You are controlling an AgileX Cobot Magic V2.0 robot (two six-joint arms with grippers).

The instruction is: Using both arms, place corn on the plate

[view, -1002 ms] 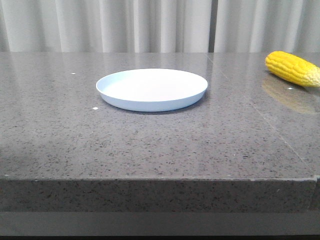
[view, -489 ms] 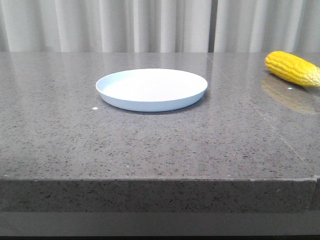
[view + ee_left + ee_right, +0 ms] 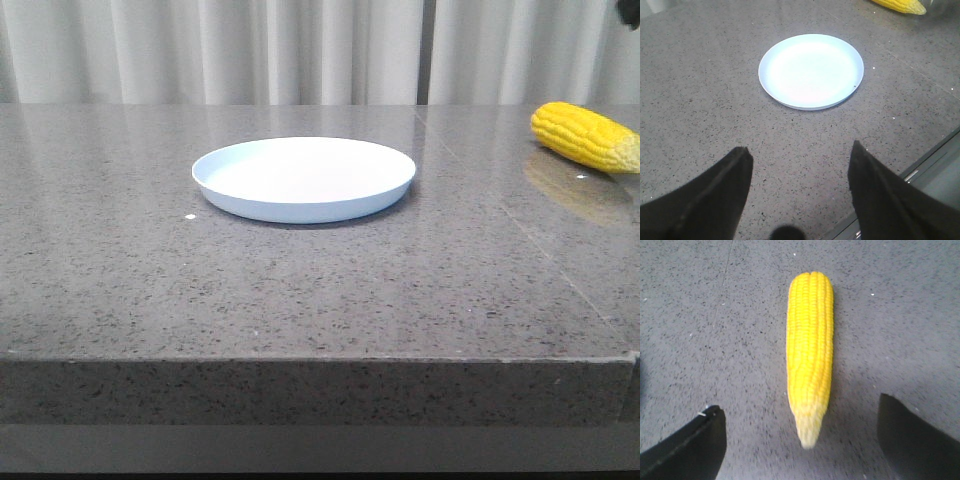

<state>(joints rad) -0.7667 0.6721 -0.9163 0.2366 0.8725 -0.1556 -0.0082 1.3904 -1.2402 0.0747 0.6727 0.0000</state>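
The yellow corn lies on the grey stone table at the far right; it also shows in the right wrist view, with its pale tip toward my fingers. My right gripper is open and empty, hovering above the corn's tip, its fingers apart on either side. The pale blue plate sits empty in the middle of the table; it also shows in the left wrist view. My left gripper is open and empty, above bare table short of the plate. A dark bit of an arm shows at the front view's top right corner.
The table's front edge runs across the front view, and the same edge shows in the left wrist view. White curtains hang behind the table. A tile seam runs between plate and corn.
A dark bit of an arm has come into the front view's top right corner, and a shadow now falls by the corn. Corn and plate have not moved.
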